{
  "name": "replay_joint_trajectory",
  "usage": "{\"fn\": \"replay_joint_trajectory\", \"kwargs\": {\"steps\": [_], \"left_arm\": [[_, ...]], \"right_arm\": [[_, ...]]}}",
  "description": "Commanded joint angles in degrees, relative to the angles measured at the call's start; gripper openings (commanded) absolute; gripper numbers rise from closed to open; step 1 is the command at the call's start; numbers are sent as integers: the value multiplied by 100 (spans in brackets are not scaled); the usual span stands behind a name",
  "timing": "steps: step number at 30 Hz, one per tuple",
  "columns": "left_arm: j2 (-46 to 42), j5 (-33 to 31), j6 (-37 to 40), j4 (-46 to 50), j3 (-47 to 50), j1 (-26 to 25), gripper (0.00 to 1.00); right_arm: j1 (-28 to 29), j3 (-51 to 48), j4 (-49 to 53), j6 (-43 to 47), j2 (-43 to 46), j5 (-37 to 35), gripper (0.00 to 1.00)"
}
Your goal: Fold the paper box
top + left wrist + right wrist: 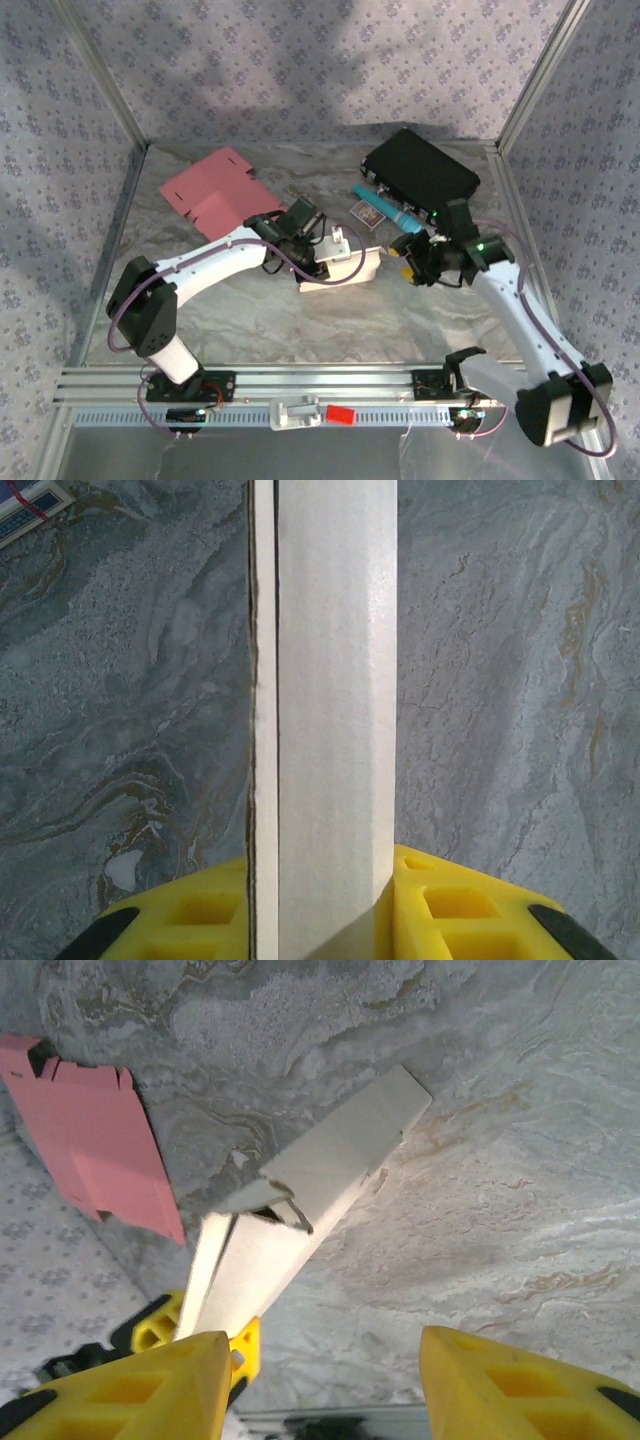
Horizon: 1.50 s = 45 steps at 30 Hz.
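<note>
The white paper box [345, 268] is held partly folded above the middle of the table, with one small flap [340, 238] standing up. My left gripper [318, 258] is shut on its left end. In the left wrist view a white panel of the box [335, 680] runs straight up between the yellow fingers [455, 905], pinched by the gripper [320, 905]. My right gripper [412, 262] hovers just right of the box, open and apart from it. In the right wrist view the box [320, 1175] lies ahead and to the left, with bare table between the gripper [325, 1380] fingers.
A flat pink box blank [215, 190] [100, 1140] lies at the back left. A black case [420, 170] sits at the back right, with a teal object [385, 205] and a small card [365, 212] [25, 505] in front of it. Patterned walls enclose the table.
</note>
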State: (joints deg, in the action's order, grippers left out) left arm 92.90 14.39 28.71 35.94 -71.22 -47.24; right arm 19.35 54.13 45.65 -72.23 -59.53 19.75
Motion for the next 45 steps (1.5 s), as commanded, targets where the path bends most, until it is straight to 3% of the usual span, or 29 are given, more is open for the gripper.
{"fn": "replay_joint_trajectory", "kwargs": {"steps": [1,10,26,39,45], "left_arm": [[133,198,-120,398,-14,-2,28],[208,160,-63,482,-111,15,29],[184,160,-99,439,-162,31,32],[45,105,-155,365,-138,31,34],[-29,128,-209,326,-94,53,35]], "right_arm": [[576,-291,-792,-1182,52,-1346,54],[1015,-456,-1398,-1549,-389,-1307,52],[1210,-810,-846,-1473,-854,-1320,35],[1295,-184,-442,-1213,-1214,-1276,23],[1338,-4,-164,-1068,-1331,-1289,26]]}}
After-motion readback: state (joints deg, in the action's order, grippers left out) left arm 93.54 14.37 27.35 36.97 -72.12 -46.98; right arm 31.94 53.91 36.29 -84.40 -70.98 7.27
